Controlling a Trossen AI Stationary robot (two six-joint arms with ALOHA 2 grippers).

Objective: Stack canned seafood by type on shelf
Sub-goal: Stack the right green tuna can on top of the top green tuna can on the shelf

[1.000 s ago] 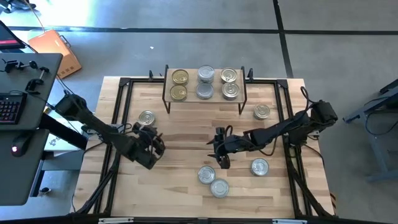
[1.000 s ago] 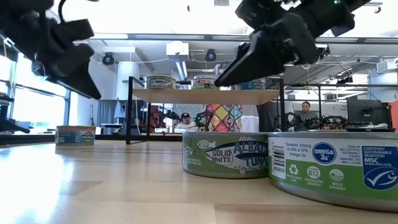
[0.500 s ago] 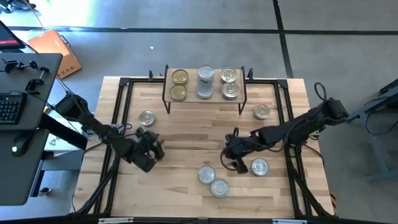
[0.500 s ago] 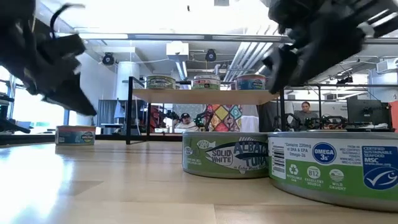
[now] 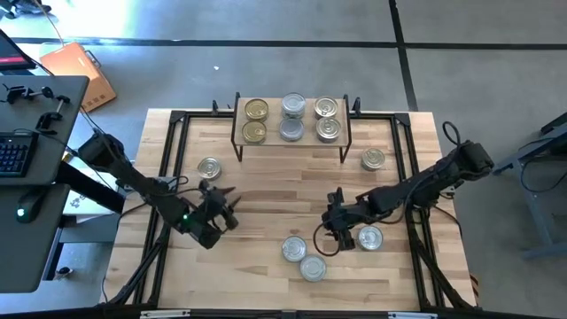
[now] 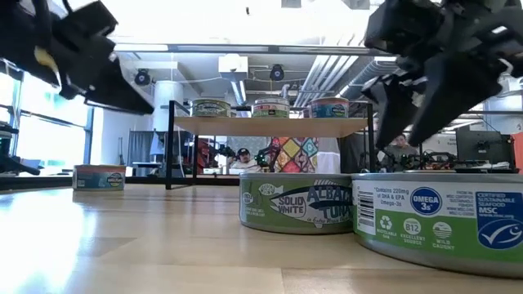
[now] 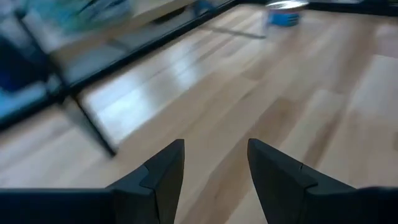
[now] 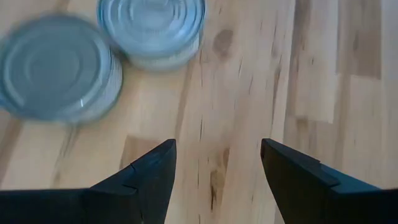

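Note:
The shelf (image 5: 291, 121) stands at the table's far middle and carries several tins in three pairs: gold-lidded (image 5: 255, 110), plain silver (image 5: 292, 107) and ring-pull silver (image 5: 327, 108). Loose tins lie on the table: one at the left (image 5: 209, 167), one at the right (image 5: 373, 159), one near my right gripper (image 5: 369, 237), and two touching at the near middle (image 5: 294, 249) (image 5: 312, 267). My right gripper (image 8: 217, 163) hovers open beside that pair (image 8: 59, 68) (image 8: 152, 25). My left gripper (image 7: 214, 163) hangs open over bare wood at the table's left (image 5: 227, 211).
A black metal frame (image 5: 173, 168) borders the tabletop on both sides. Bare wood lies between the two arms in the table's middle (image 5: 275, 199). In the low view the near tins (image 6: 298, 204) (image 6: 437, 220) show green labels, and people sit in the room beyond.
My right gripper has moved toward the table's right and near edge, dropped lower, and turned toward the two near tins. My left gripper has tipped upward and turned toward the table's middle. No tin has moved.

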